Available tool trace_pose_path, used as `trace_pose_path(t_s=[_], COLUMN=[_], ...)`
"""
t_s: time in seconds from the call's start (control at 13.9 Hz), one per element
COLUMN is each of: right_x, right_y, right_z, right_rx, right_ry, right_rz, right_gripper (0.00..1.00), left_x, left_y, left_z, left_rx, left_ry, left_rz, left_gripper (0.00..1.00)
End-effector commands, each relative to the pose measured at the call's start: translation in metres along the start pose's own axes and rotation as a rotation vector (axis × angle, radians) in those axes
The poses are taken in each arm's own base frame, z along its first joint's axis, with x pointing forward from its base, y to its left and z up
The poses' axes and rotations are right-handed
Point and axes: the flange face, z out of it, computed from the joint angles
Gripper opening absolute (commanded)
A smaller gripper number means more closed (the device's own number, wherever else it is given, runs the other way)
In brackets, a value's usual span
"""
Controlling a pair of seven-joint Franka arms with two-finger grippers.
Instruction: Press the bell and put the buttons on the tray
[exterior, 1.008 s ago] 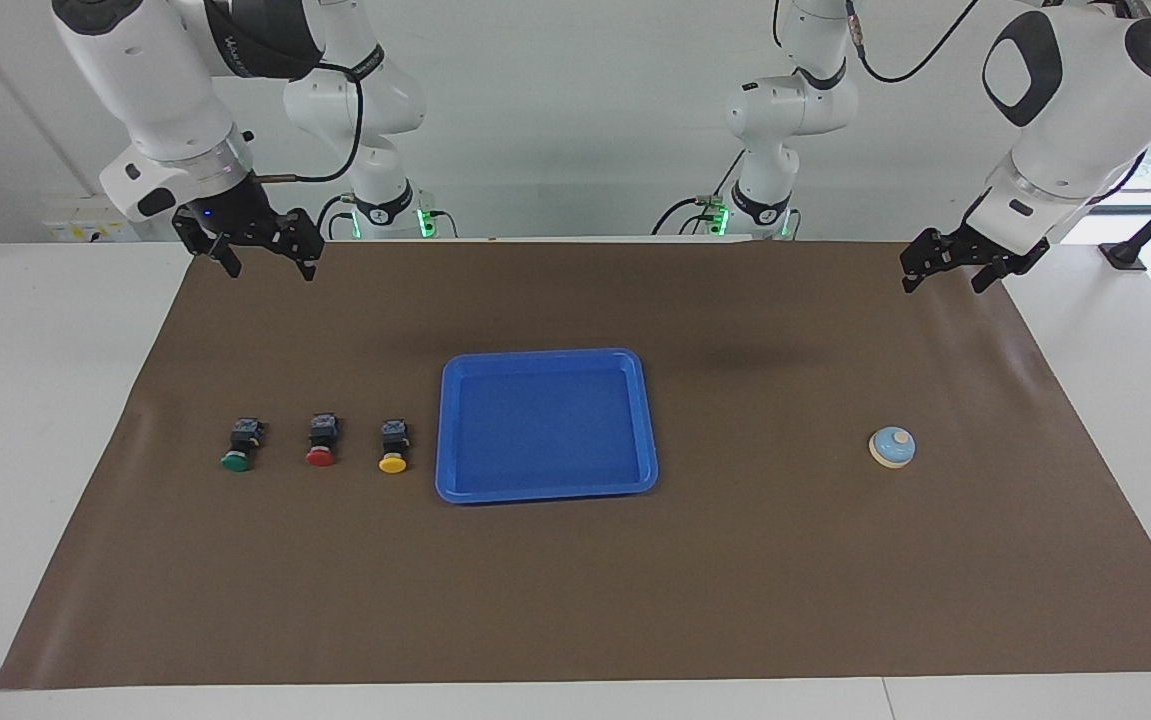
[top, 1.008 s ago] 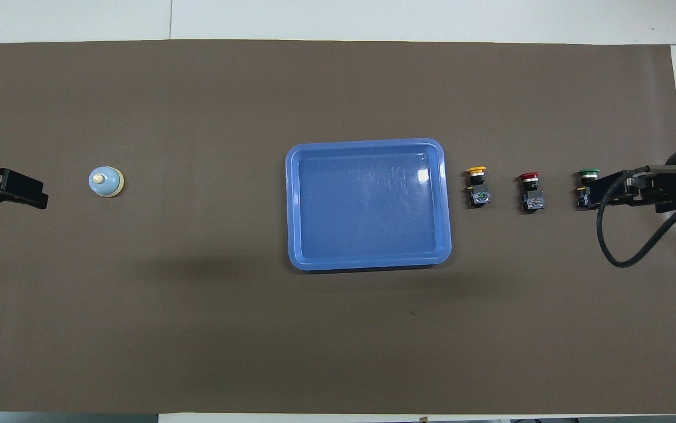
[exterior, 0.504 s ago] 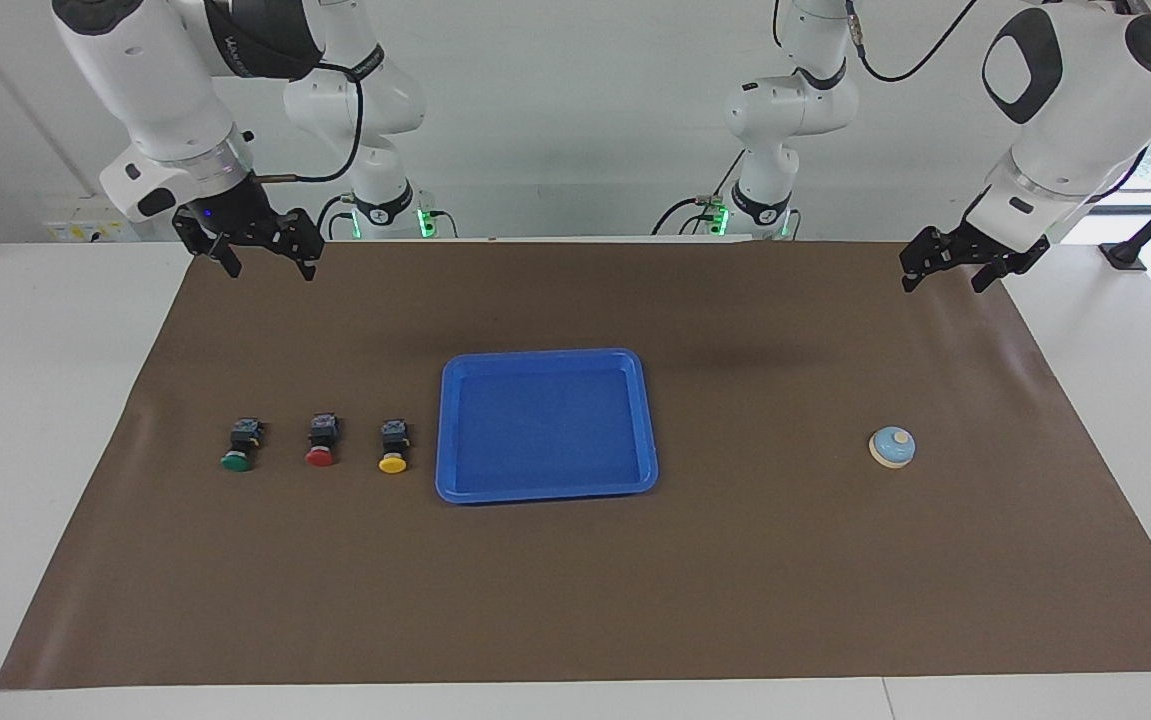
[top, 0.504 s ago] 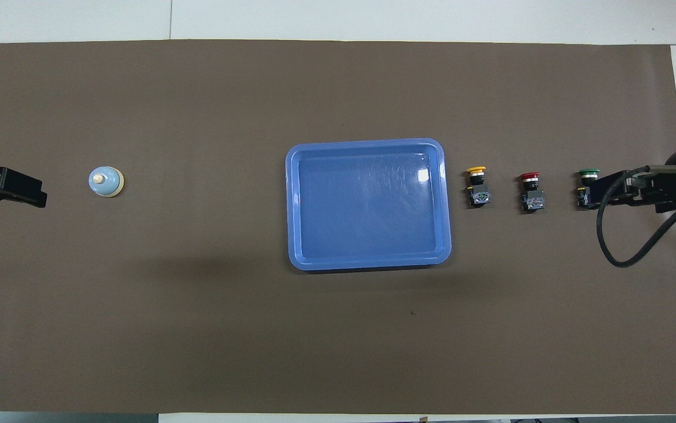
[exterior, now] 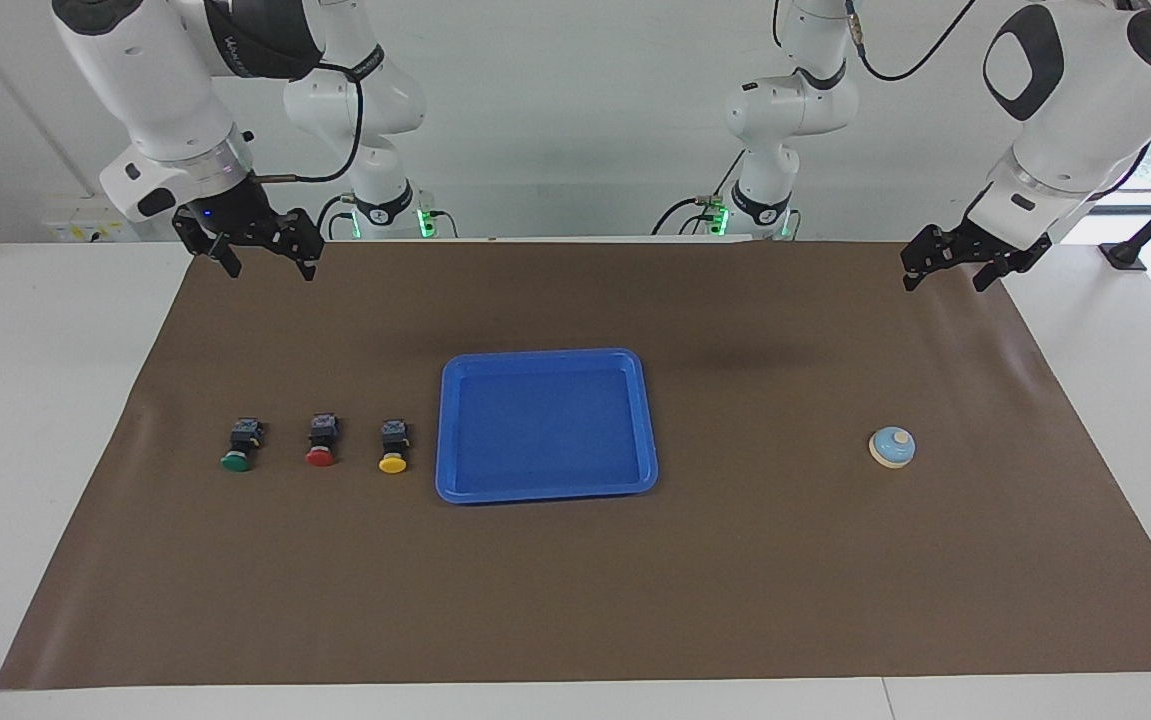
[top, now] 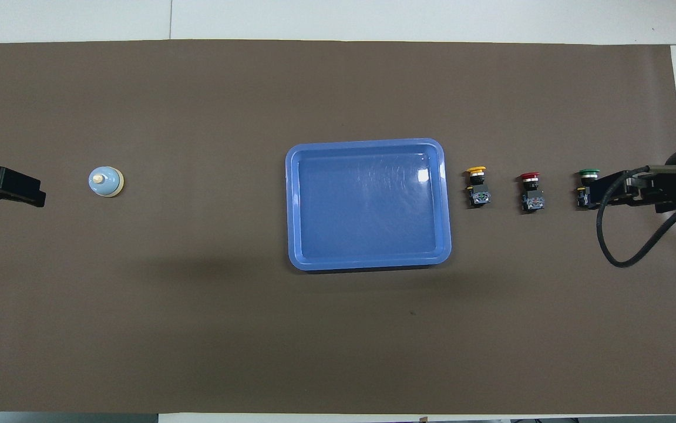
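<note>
The blue tray (exterior: 546,424) (top: 368,204) lies empty in the middle of the mat. Three buttons lie in a row beside it toward the right arm's end: yellow (exterior: 393,447) (top: 477,187), red (exterior: 322,441) (top: 531,191), green (exterior: 238,446) (top: 585,182). The light-blue bell (exterior: 892,447) (top: 106,181) sits toward the left arm's end. My right gripper (exterior: 270,268) (top: 599,194) hangs open, high over the right arm's end of the mat; from overhead it overlaps the green button's body. My left gripper (exterior: 943,284) (top: 32,197) hangs open over the left arm's end of the mat, apart from the bell.
A brown mat (exterior: 575,600) covers most of the white table (exterior: 45,400). A black cable (top: 619,247) loops from the right arm's wrist. Both arm bases (exterior: 765,200) stand at the table's edge.
The left gripper has barely moved. The right gripper, tray, buttons and bell have not moved.
</note>
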Motion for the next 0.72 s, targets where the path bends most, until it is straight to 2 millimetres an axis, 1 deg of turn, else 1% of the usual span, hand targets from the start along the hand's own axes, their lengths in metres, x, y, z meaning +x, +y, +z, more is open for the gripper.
trace_pose_path(t_s=[0.0,0.36,0.5,0.65], right_x=[-0.003,-0.005,-0.007,-0.002], right_y=[0.002,0.003,-0.007,-0.008], right_z=[-0.004,-0.004,-0.004,-0.004], right_rx=[-0.011,-0.013,-0.013,-0.008], right_ry=[-0.004,-0.019,-0.024,0.021], right_rz=[0.004,0.0,-0.067,-0.073], right_gripper=[1.0,1.0,1.0,1.0], left_x=[-0.006,-0.006,-0.006,-0.006], left_y=[0.003,0.001,0.001,0.001], left_z=[-0.004,-0.004,-0.004,-0.004], left_rx=[-0.01,-0.01,-0.01,-0.01], left_ry=[0.002,0.002,0.002,0.002], left_rz=[-0.008,-0.011,-0.011,-0.011], left_gripper=[1.0,1.0,1.0,1.0])
